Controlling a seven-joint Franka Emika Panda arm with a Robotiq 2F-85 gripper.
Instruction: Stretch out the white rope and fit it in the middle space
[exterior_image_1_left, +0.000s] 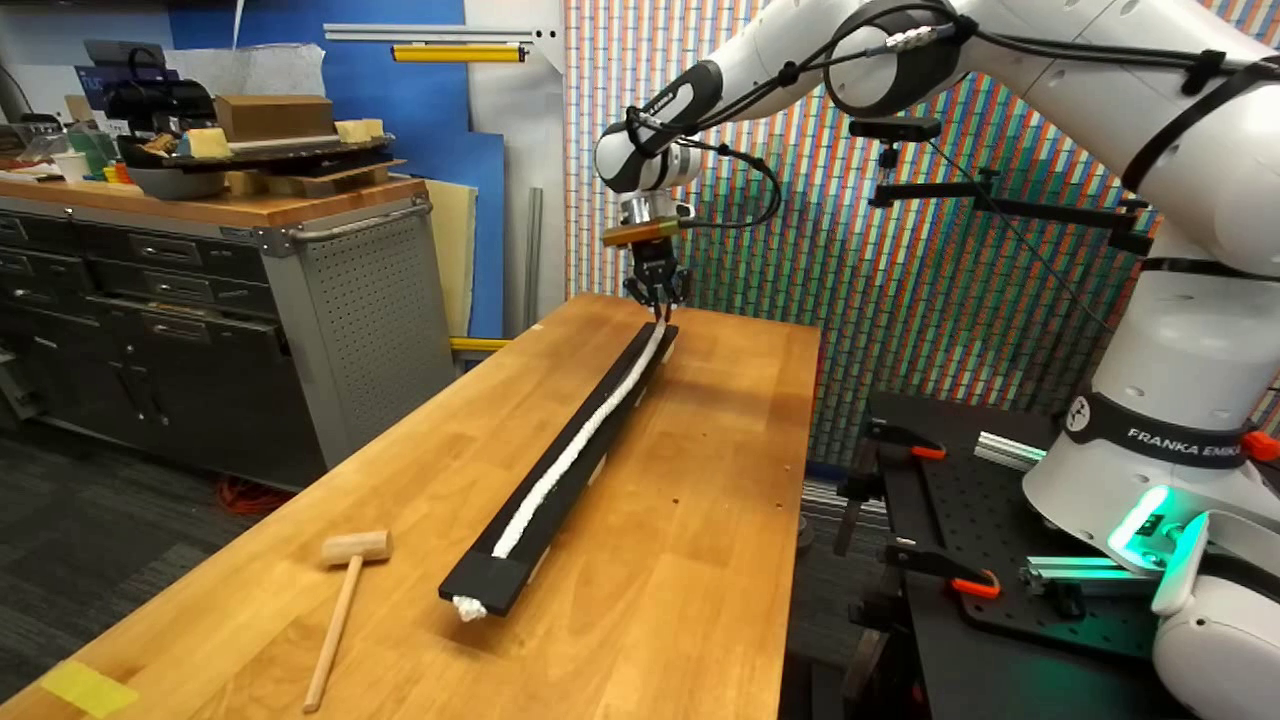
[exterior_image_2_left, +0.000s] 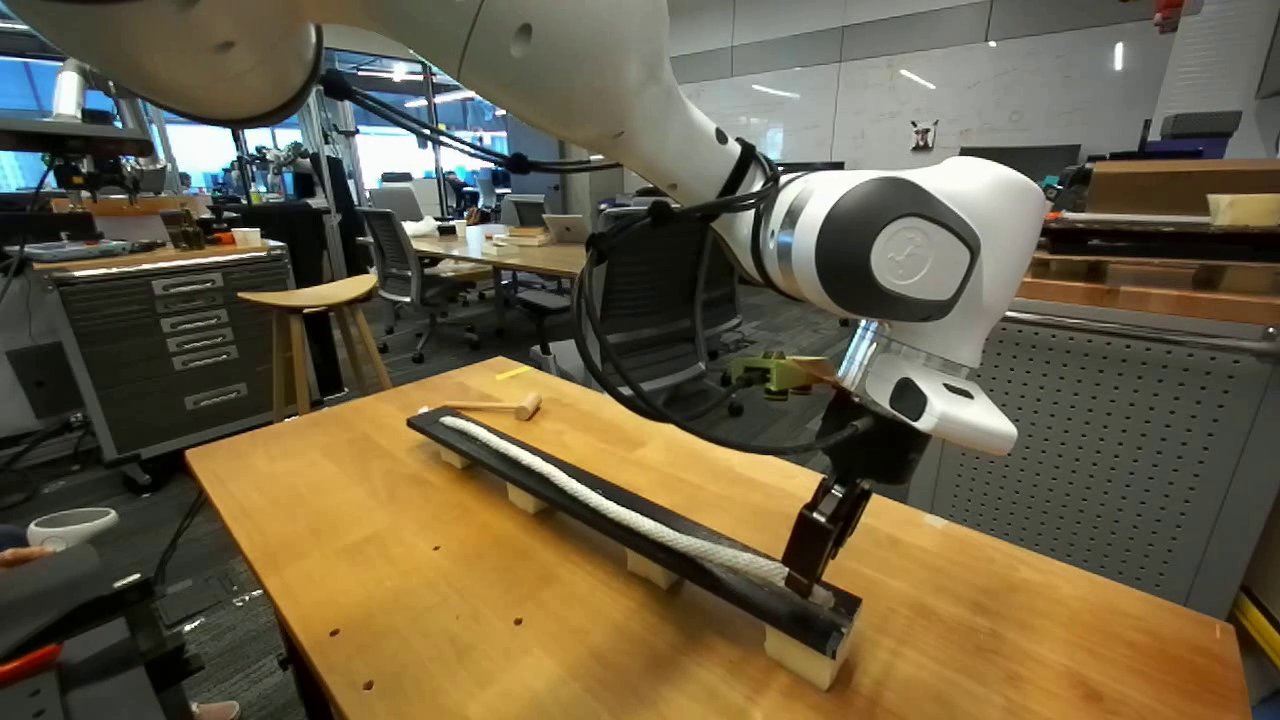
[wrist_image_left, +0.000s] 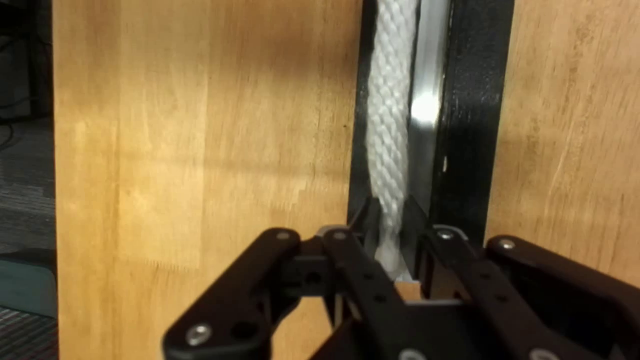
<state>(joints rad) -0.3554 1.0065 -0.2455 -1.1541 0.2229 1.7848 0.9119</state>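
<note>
Now the gripper is clamped on the white rope close to one end, a short tip poking out past it while the rest runs away from it along the black bars.

A thick, braided white rope is running lengthwise along a narrow, black-edged groove, bending gently in both exterior views. In the wrist view, one end of the rope is tapering to a slim tip near the groove's end. There it is keeping to one side, the groove's shiny inside showing beside it; whether it is sitting inside is unclear.
</note>
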